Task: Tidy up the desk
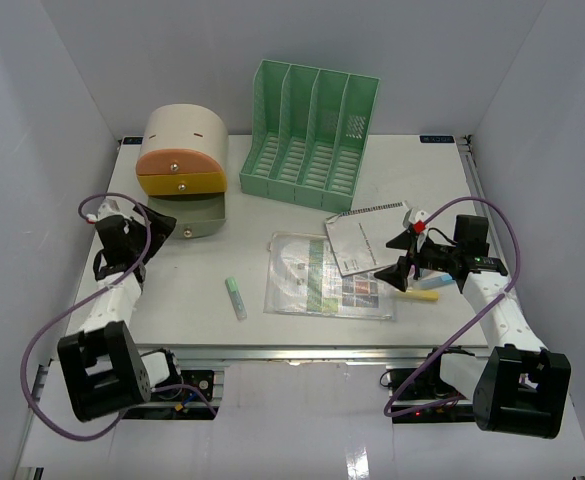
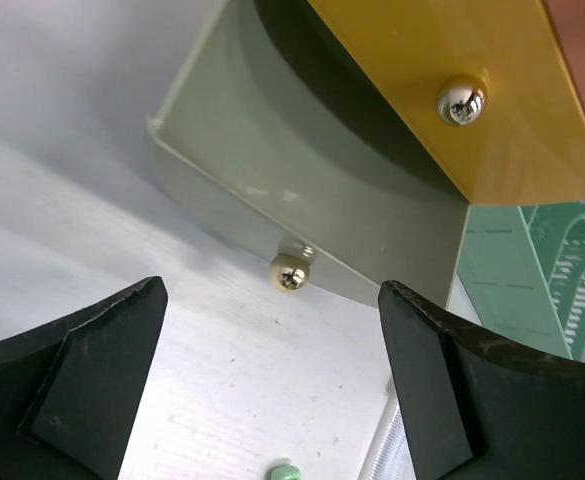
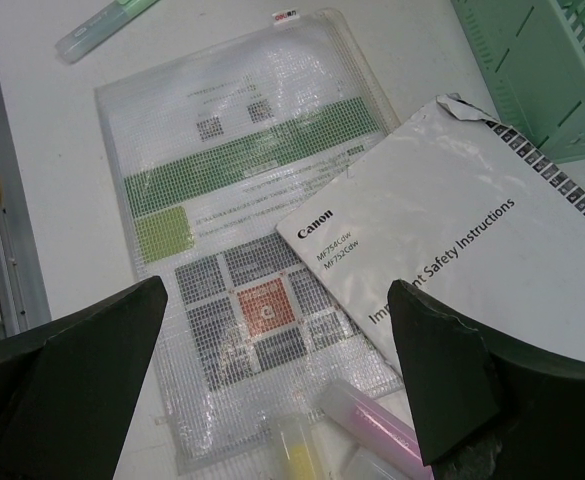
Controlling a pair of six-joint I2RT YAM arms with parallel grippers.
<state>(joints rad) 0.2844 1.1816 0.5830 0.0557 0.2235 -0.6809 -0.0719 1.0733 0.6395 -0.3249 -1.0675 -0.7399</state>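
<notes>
- The desk (image 1: pixel 422 180) takes up the whole view, and honestly it looks barely started. Most of the stuff is loose on the middle and right of it.
- Green file rack (image 1: pixel 307 135) stands at the back. As far as I can see its slots have nothing in them, so the paperwork hasn't been filed.
- Cream-and-orange drawer box (image 1: pixel 184 170) is back left with its bottom drawer (image 2: pixel 302 170) pulled out. Can't tell what's in it.
- Mesh document pouch (image 1: pixel 317 275) lies flat mid-desk, not put away.
- Canon booklet (image 3: pixel 472 250) lies across the pouch's right corner, also waiting.
- Left gripper (image 2: pixel 272 300) has its jaws wide and is holding nothing, right in front of the drawer knob (image 2: pixel 289 272).
- Right gripper (image 3: pixel 277 290) is also wide and holding nothing, hovering over the pouch and booklet.
- A few highlighters (image 1: pixel 427 290) sit by the right gripper, unsorted.
- Green pen (image 1: pixel 236 298) lies by itself left of the pouch.
- My guess is nearly everything is left to do.
</notes>
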